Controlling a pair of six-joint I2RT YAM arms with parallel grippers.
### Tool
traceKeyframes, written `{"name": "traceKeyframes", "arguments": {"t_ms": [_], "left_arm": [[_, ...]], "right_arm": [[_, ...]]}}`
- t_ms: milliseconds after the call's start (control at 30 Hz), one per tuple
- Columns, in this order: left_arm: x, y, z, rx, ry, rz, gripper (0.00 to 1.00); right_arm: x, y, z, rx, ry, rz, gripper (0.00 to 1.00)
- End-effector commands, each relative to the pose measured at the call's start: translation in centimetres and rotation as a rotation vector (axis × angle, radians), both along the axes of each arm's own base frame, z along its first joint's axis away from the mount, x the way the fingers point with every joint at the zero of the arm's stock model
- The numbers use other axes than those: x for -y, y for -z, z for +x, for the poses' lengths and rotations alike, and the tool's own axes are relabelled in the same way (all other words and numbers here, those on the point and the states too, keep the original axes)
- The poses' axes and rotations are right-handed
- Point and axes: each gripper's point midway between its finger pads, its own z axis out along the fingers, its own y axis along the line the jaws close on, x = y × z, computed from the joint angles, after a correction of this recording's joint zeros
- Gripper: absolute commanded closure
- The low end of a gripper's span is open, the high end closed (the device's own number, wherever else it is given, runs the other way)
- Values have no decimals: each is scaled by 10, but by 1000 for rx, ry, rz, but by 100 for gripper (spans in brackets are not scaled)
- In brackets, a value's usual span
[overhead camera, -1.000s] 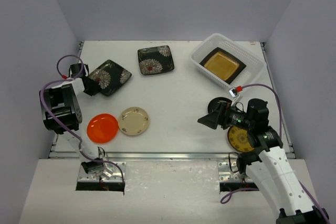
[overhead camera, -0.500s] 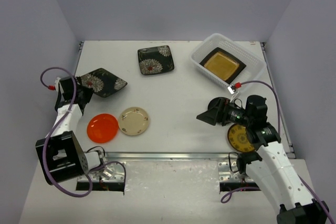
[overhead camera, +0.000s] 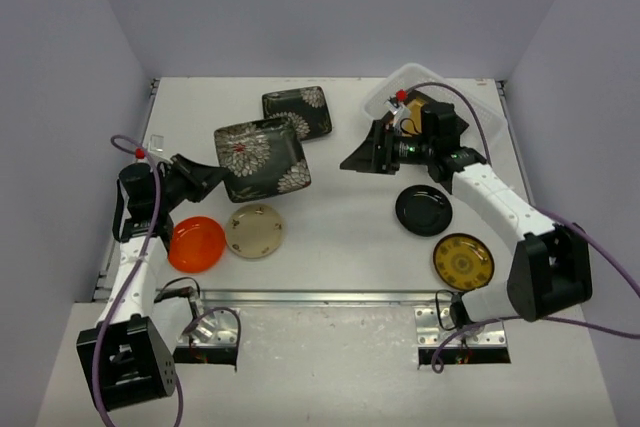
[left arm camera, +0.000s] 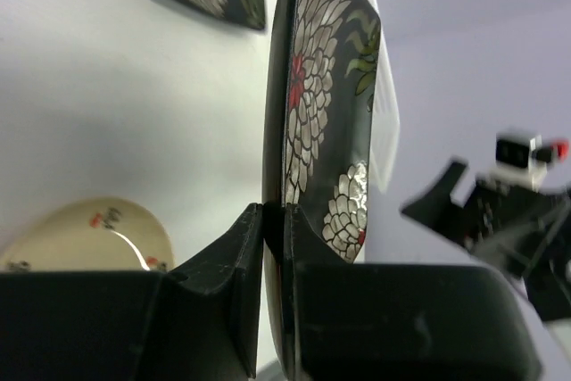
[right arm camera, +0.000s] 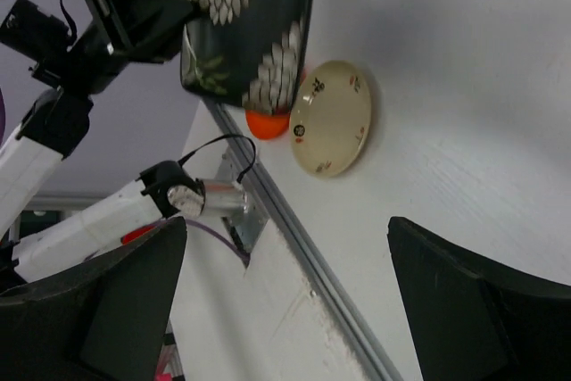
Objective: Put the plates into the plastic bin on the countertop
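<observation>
My left gripper (overhead camera: 207, 179) is shut on the edge of a square black floral plate (overhead camera: 260, 157) and holds it tilted above the countertop (overhead camera: 340, 217). In the left wrist view the plate (left arm camera: 321, 104) stands edge-on between my fingers (left arm camera: 274, 220). The second floral plate (overhead camera: 297, 112) lies behind it. The orange (overhead camera: 195, 244), cream (overhead camera: 254, 230), round black (overhead camera: 423, 210) and yellow-patterned (overhead camera: 463, 262) plates lie on the countertop. My right gripper (overhead camera: 362, 155) is open and empty, just left of the plastic bin (overhead camera: 483, 112). The golden-centred plate is mostly hidden.
My right arm covers most of the bin, so its contents are largely hidden. The metal rail (overhead camera: 320, 297) runs along the front edge. The right wrist view shows the held plate (right arm camera: 254, 33), the cream plate (right arm camera: 335, 118) and the rail (right arm camera: 294, 229).
My left gripper has lifted the floral plate and carried it right, towards the middle. My right arm has swung from the front right up to the bin; the round black plate now shows on the table.
</observation>
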Motion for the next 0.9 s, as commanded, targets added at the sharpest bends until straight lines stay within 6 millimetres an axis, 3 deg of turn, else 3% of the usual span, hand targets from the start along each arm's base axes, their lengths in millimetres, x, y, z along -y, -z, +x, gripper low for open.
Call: {"name": "traceKeyframes", "arguments": {"t_ms": [0,100,233,267,333,400,533,600,633,700,733,767,800,833,867], "left_arm": [[54,-65,-28,249,285,-57,100],[68,-67,-35,254,337,-71,100],[79,-71,-45,263,348,-83,100],[79,-71,-46,264,347,-84,100],[78,-71,-47,261,336,-89,100],[78,-69,-46,256,334,-89,100],[78,-70,-43,254,330,-103,100],[79,-72,-43,262,337,-109,100],[79,-73,-42,267,337,-106,99],[75,-78,-37,283,316,-47,72],[70,-77,-33,261,287,-13,42],[64,-76,-28,205,237,-1,39],[48,-67,-20,164,180,140,17],[32,-58,-18,112,136,278,0],[15,-53,-19,57,89,387,0]], "right_arm": [[-24,-10,33,84,-35,-18,9],[-43,2,43,57,-78,-37,11],[-70,20,38,13,-109,-53,21],[-72,24,37,11,-110,-52,27],[-76,28,28,-26,-115,0,55],[-76,28,22,-35,-115,28,76],[-78,18,6,-42,-126,106,81],[-79,14,2,-58,-125,140,100],[-79,12,3,-64,-119,147,100],[-72,10,12,-78,-63,155,100],[-67,9,17,-86,-35,155,100],[-63,8,21,-100,-4,155,100],[-39,5,40,-120,90,164,100],[-18,2,54,-136,172,172,100],[-5,-2,61,-144,221,173,100]]}}
